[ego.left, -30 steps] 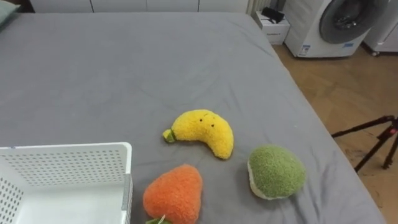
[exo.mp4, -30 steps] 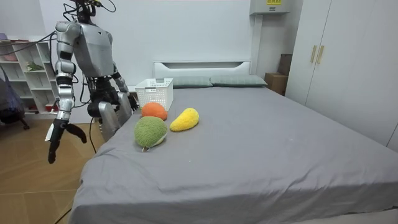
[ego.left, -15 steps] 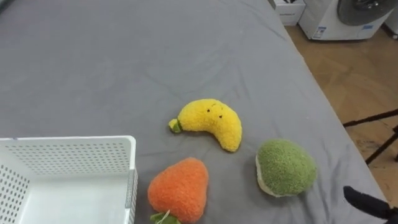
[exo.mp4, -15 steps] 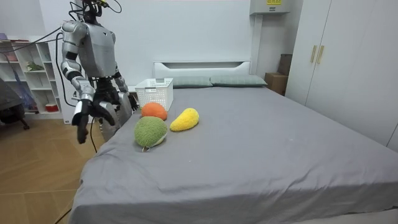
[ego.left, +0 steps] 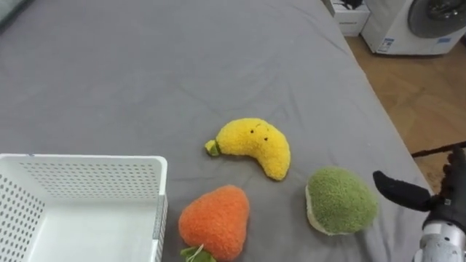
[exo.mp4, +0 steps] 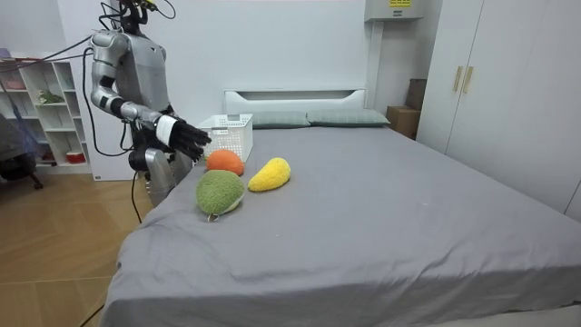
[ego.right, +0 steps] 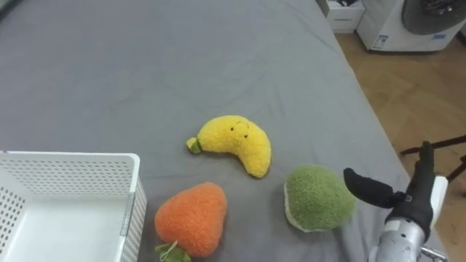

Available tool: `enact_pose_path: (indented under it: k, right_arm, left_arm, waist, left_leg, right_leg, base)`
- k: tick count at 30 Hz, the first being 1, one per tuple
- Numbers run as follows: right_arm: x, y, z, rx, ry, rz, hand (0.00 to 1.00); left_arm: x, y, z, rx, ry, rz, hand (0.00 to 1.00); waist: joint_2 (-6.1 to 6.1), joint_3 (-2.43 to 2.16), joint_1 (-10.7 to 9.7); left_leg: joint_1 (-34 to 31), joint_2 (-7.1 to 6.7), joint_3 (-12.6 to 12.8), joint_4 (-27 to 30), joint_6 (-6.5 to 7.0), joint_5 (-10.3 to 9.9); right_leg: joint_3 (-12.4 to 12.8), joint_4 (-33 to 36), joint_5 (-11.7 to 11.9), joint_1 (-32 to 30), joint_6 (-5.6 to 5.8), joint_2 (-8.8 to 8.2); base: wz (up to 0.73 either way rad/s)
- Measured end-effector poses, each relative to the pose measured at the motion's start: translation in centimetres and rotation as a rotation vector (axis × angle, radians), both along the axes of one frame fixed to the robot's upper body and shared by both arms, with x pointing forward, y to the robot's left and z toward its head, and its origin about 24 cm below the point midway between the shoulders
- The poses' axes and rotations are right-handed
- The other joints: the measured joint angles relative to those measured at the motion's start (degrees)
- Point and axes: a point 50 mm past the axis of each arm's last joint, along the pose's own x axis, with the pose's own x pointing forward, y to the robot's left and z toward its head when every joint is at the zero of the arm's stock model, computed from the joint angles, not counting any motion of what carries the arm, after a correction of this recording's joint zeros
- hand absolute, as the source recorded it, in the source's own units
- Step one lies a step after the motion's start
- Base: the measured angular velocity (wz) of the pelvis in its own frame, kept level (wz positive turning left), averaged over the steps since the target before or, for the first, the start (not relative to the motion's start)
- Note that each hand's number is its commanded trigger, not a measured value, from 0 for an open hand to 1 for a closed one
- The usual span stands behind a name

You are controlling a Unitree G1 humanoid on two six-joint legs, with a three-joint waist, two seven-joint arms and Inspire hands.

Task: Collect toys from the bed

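Three plush toys lie on the grey bed (ego.left: 145,80): a yellow banana (ego.left: 255,145), an orange strawberry (ego.left: 215,222) and a round green one (ego.left: 341,201). A white perforated basket (ego.left: 87,175) stands on the bed at the lower left, beside the strawberry. My right hand (ego.left: 404,193) comes in from the lower right, open, its thumb pointing at the green toy from just to its right without touching it. In the room view I stand at the bed's side with that hand (exo.mp4: 186,137) stretched out level, fingers straight, short of the toys.
The bed's right edge drops to a wooden floor (ego.left: 415,94), where a washing machine (ego.left: 429,22) and a black tripod leg (ego.left: 437,151) stand. The bed beyond the toys is flat grey sheet, with pillows (exo.mp4: 336,117) at its head.
My right arm has swung up from hanging at my side to level over the bed's edge, beside the green toy. The camera has tilted down a little; the toys lie as before.
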Motion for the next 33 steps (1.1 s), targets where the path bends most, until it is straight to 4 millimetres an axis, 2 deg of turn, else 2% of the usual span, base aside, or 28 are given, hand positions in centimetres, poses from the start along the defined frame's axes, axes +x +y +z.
enact_pose_path:
  k: [4, 12, 14, 17, 22, 29, 33]
  right_arm:
    - [0.8, 1.5, 0.8, -0.031, -0.02, 0.136, 0.0]
    - [1.0, 2.1, 0.7, -0.02, 0.0, 0.225, 0.0]
    - [0.9, 2.2, 0.4, -0.015, 0.017, 0.239, 0.0]
    - [0.5, 2.2, -1.0, -0.026, 0.093, 0.266, 0.0]
    - [-0.2, 2.6, -3.1, -0.083, 0.239, 0.333, 0.0]
    - [-0.5, 2.5, -3.9, -0.163, 0.325, 0.363, 0.0]
    - [-0.7, 2.0, -4.8, -0.17, 0.384, 0.349, 0.0]
  left_arm:
    - [0.1, -0.1, 0.0, 0.0, -0.014, -0.007, 0.0]
    - [0.6, -0.4, 0.0, -0.014, -0.027, -0.024, 0.0]
    - [0.7, -0.4, 0.0, -0.019, -0.034, -0.017, 0.0]
    - [0.8, -0.4, 0.0, -0.023, -0.035, -0.019, 0.0]
    - [0.9, -0.4, -0.1, -0.025, -0.037, -0.02, 0.0]
    - [0.7, -0.4, -0.1, -0.029, -0.028, -0.019, 0.0]
    - [0.4, -0.4, -0.1, -0.029, -0.017, -0.024, 0.0]
  waist:
    - [0.01, 0.01, 0.5]
    - [0.38, 0.08, 1.43]
    - [0.36, 0.07, 1.31]
    - [0.09, -0.1, 1.44]
    - [0.08, -0.1, 1.68]
    - [-0.12, -0.18, 1.67]
    - [-0.25, -0.04, 1.6]
  left_leg:
    - [-0.02, -0.04, -0.38, 0.02, 0.0, 0.0]
    - [-0.03, -0.07, -0.85, 0.07, 0.0, 0.0]
    - [-0.01, -0.16, -1.22, 0.12, 0.0, 0.0]
    - [-0.08, -0.28, -1.77, 0.15, 0.02, 0.01]
    - [-0.28, -0.33, -2.16, 0.13, 0.02, 0.01]
    - [-1.01, -0.4, -2.75, 0.34, 0.06, 0.03]
    - [-1.02, -0.48, -3.24, 0.48, 0.08, 0.04]
  right_leg:
    - [-0.48, -0.07, 0.0, 0.15, 0.0, -0.07]
    - [-1.45, -0.26, 0.0, 0.45, 0.0, -0.24]
    - [-1.9, -0.53, 0.0, 0.77, 0.0, -0.36]
    - [-2.5, -0.88, 0.01, 1.08, 0.02, -0.77]
    - [-2.89, -0.84, 0.02, 1.1, 0.02, -0.64]
    - [-3.7, -0.85, 0.02, 1.09, 0.01, -0.71]
    - [-4.24, -0.92, 0.03, 1.68, 0.01, -0.76]
  base:
    - [0.04]
    - [0.03]
    - [0.1]
    - [0.09]
    - [0.02]
    - [0.04]
    - [0.07]
